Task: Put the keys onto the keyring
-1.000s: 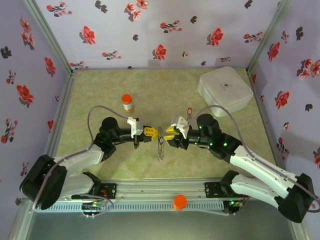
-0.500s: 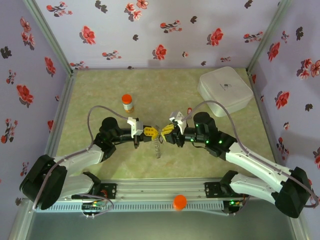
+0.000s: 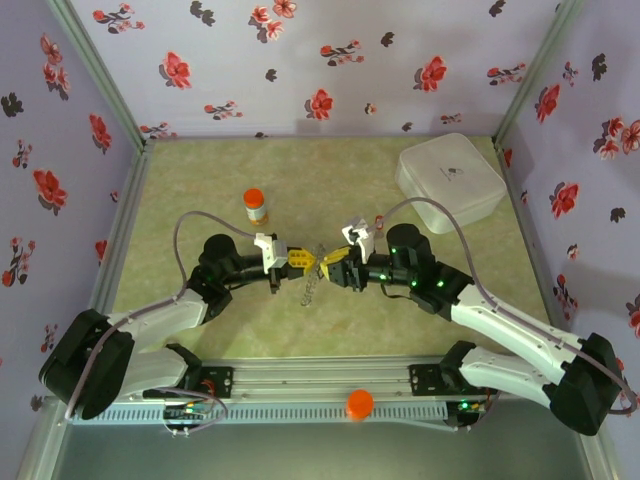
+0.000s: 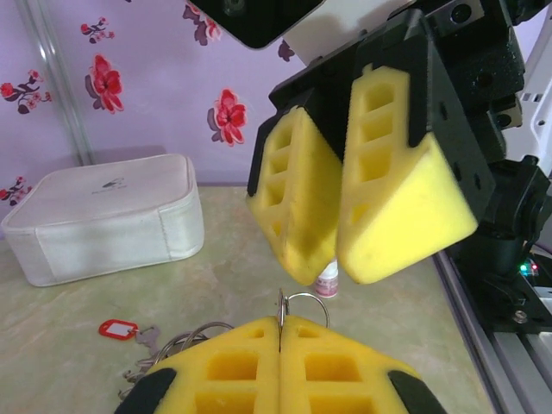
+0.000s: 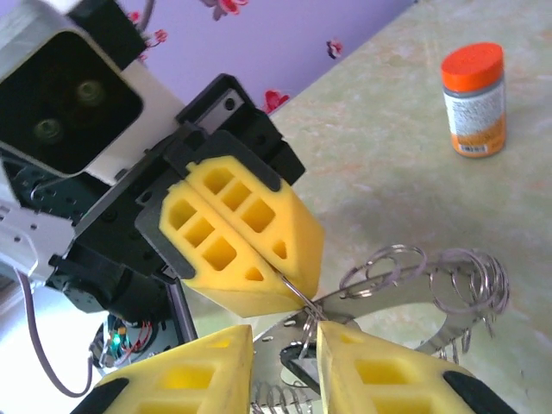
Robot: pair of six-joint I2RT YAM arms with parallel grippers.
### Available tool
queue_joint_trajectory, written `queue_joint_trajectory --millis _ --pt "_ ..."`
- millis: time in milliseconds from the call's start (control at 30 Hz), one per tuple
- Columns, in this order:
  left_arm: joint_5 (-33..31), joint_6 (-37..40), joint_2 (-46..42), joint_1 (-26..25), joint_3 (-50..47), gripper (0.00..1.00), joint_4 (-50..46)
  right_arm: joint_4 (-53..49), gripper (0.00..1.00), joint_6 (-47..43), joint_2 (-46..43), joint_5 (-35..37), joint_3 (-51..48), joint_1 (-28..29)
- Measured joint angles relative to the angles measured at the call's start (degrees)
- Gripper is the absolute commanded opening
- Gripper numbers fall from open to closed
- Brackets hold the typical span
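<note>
The keyring (image 5: 392, 302) is held over the middle of the counter (image 3: 190, 180), one thin wire loop pinched in the closed left end effector (image 4: 280, 332). The right end effector (image 5: 285, 345) is narrowly parted, tip to tip with it. A red-tagged key (image 4: 118, 329) is seen lying on the counter.

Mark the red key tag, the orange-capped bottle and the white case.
red key tag (image 4: 118, 329): left wrist view, tag's middle.
orange-capped bottle (image 5: 473, 108): right wrist view, body under the cap.
white case (image 3: 450, 180): top view, lid centre.

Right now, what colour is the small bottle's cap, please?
Orange; the round plastic cap shows best in right wrist view.
</note>
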Motion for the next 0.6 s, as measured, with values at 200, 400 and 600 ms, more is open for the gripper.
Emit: queue_joint_trajectory --millis 200,400,600 --pt "-1.6 0.1 -0.1 0.0 0.0 0.00 0.0 -1.0 0.24 7.1 1.4 1.6 0.6 0.1" --pt "-1.9 0.1 -0.3 0.0 0.0 0.00 0.0 -1.1 0.18 11.6 3.8 1.7 2.1 1.1" --pt "-2.3 0.1 -0.4 0.0 0.0 0.00 0.0 -1.1 0.14 13.1 3.9 2.1 2.4 1.2"
